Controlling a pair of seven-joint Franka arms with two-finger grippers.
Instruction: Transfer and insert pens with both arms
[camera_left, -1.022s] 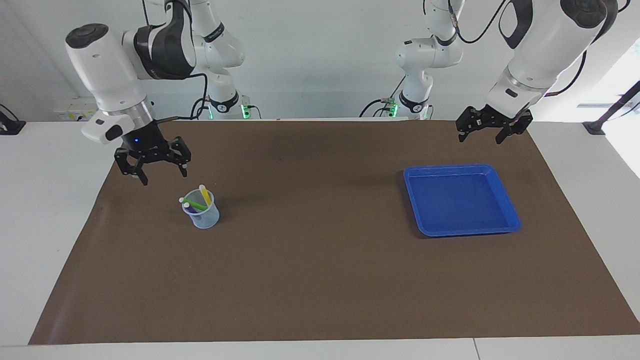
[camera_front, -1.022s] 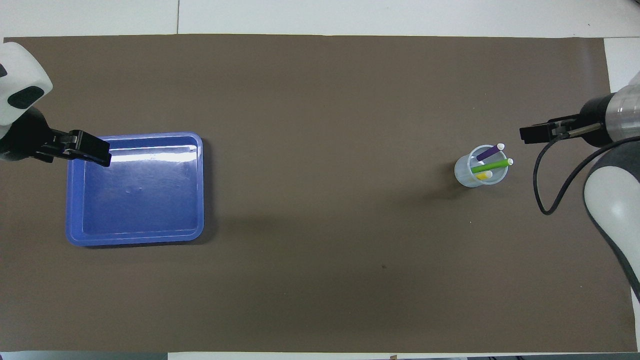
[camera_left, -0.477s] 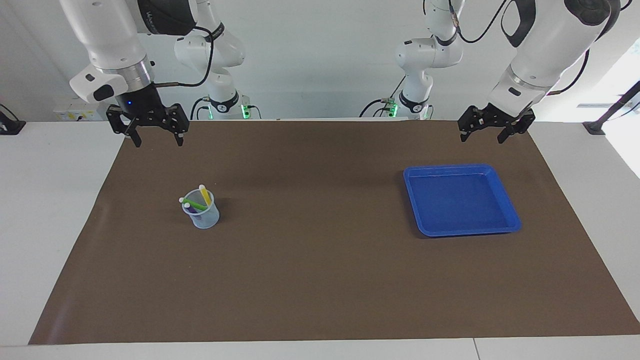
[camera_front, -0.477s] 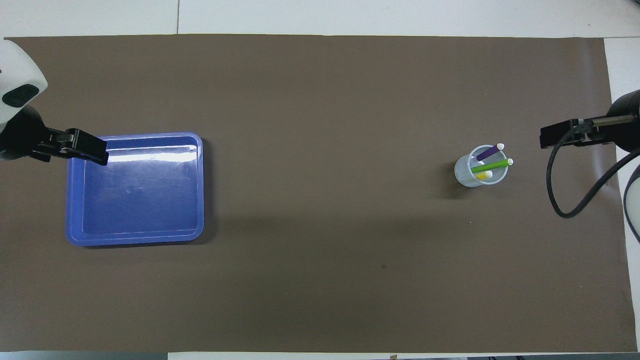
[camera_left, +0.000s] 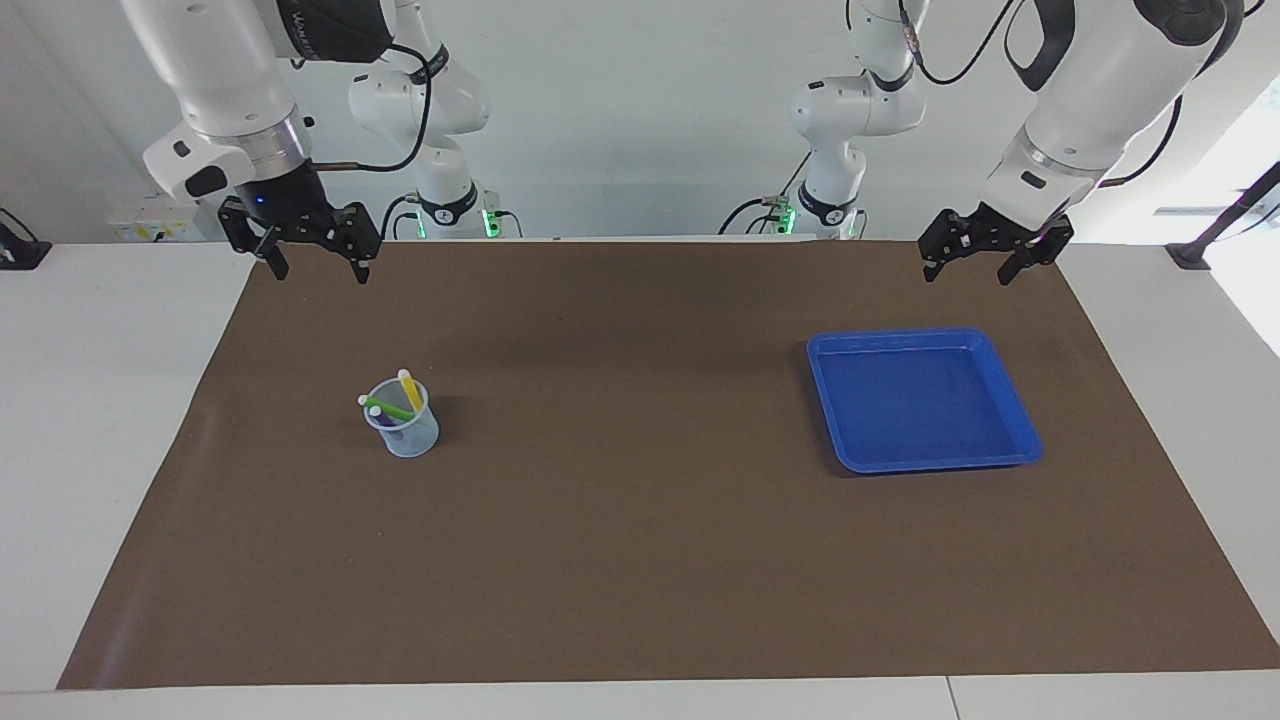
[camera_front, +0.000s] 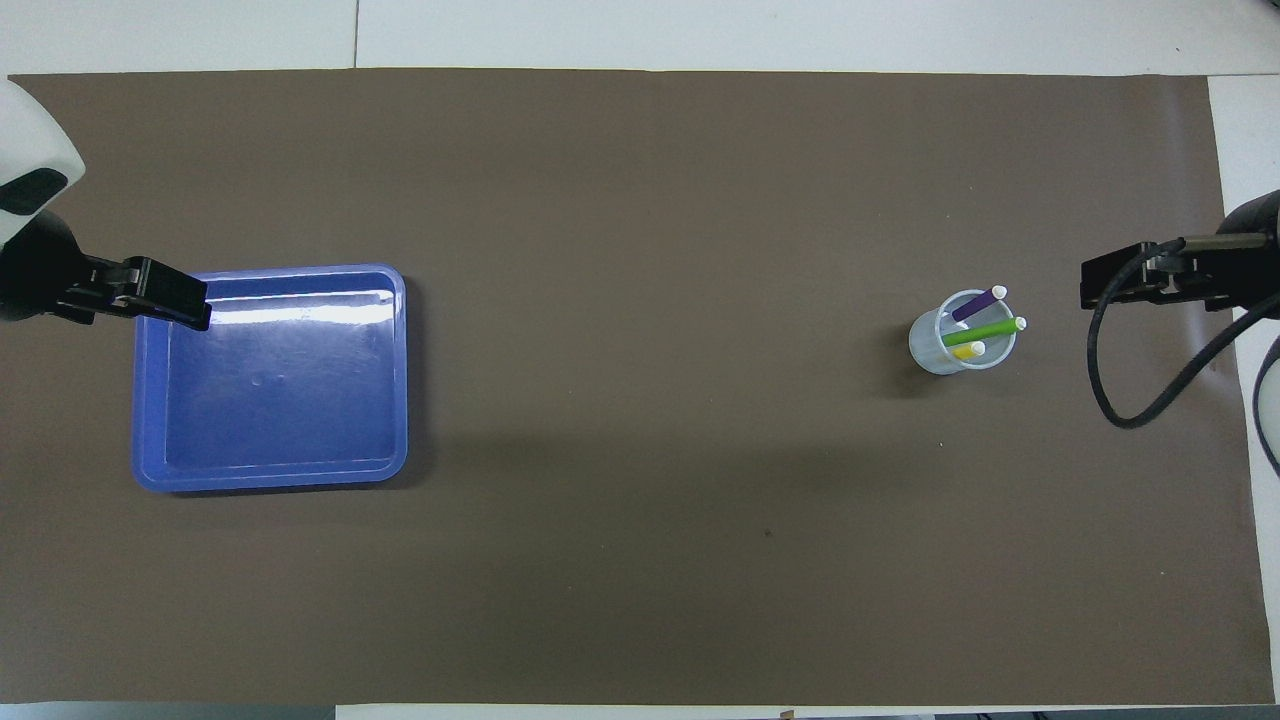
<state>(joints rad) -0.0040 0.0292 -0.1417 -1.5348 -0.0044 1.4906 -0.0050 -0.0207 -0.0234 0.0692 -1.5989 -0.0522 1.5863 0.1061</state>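
Three pens stand slanted in a clear cup (camera_left: 404, 428) (camera_front: 940, 345) toward the right arm's end of the brown mat: a purple pen (camera_front: 978, 304), a green pen (camera_left: 388, 408) (camera_front: 982, 332) and a yellow pen (camera_left: 411, 391) (camera_front: 967, 351), pale ends up. My right gripper (camera_left: 318, 270) (camera_front: 1095, 285) hangs open and empty, high over the mat's edge, apart from the cup. My left gripper (camera_left: 966, 274) (camera_front: 190, 306) also hangs open and empty, raised over the mat by a corner of the blue tray.
An empty blue tray (camera_left: 905, 340) (camera_front: 270, 272) lies toward the left arm's end of the mat. The white bases of my two arms (camera_left: 440, 110) (camera_left: 850, 110), with green lights, stand at the robots' edge of the table. White tabletop borders the mat (camera_left: 640, 560).
My right gripper has risen and pulled away from beside the cup to the mat's edge by the robots. The left gripper has lifted slightly. The pens and the tray have not moved.
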